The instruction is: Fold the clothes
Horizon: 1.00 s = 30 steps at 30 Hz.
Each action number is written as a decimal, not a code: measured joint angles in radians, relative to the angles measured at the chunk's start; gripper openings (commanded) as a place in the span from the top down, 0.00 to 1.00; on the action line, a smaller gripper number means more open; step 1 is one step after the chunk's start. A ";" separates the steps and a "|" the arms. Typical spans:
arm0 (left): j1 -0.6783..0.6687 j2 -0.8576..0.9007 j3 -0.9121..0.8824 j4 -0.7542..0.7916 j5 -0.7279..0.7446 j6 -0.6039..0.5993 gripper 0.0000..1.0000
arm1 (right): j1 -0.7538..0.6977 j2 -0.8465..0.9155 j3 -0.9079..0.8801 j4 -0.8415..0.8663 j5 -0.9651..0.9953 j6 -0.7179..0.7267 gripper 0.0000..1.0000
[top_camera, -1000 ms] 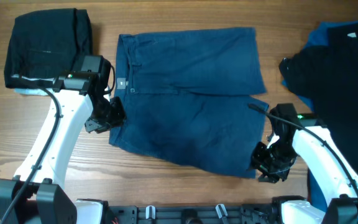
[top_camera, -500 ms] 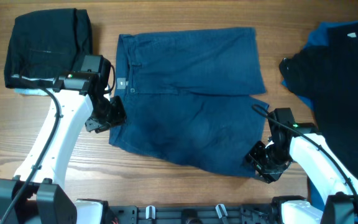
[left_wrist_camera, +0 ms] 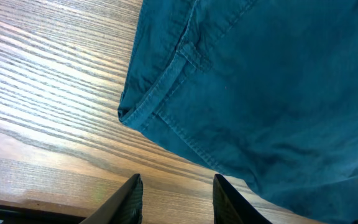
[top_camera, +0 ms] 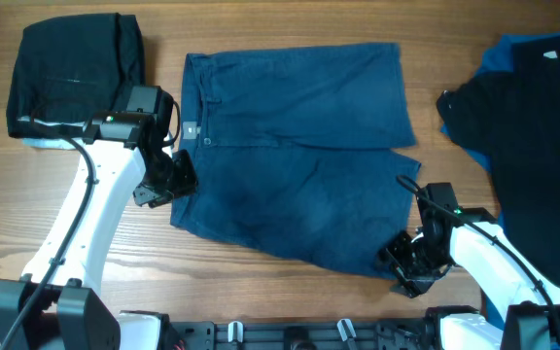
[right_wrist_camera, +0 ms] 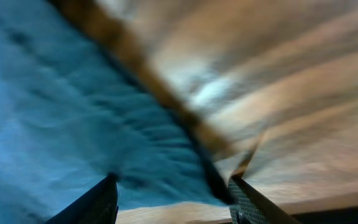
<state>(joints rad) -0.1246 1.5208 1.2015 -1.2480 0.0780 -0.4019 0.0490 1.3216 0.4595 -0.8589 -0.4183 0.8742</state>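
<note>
Dark navy shorts point(top_camera: 299, 165) lie spread flat in the middle of the table, waistband to the left, legs to the right. My left gripper point(top_camera: 168, 185) hovers beside the near waistband corner point(left_wrist_camera: 126, 115). It is open, with only bare wood between its fingers point(left_wrist_camera: 132, 199). My right gripper point(top_camera: 403, 267) is at the near-right hem corner of the lower leg. In the blurred right wrist view it is open point(right_wrist_camera: 176, 202), and the blue cloth point(right_wrist_camera: 73, 112) reaches in between its jaws without being pinched.
A folded black garment point(top_camera: 76, 68) lies at the back left, just behind the left arm. A heap of black and royal-blue clothes point(top_camera: 533, 97) covers the right side. The table's front edge point(top_camera: 290, 326) runs close behind my right gripper.
My right gripper has come down at the shorts' hem corner, and its jaws have spread wider. The left arm and the shorts stay where they were.
</note>
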 measured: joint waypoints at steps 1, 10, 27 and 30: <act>0.000 0.000 0.000 0.000 0.001 0.000 0.63 | 0.000 0.000 0.000 0.012 -0.013 0.001 0.47; 0.000 0.000 0.000 0.000 0.003 0.000 0.63 | 0.000 0.000 -0.001 0.018 -0.013 0.004 0.50; 0.000 0.000 0.000 0.003 0.007 0.000 0.61 | 0.000 0.000 0.112 -0.144 0.108 -0.146 0.18; 0.000 0.000 0.000 0.004 0.009 0.000 0.60 | 0.000 0.000 0.112 -0.142 0.097 -0.157 0.05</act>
<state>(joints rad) -0.1246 1.5208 1.2015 -1.2438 0.0868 -0.4019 0.0490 1.3220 0.5716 -1.0008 -0.3210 0.7170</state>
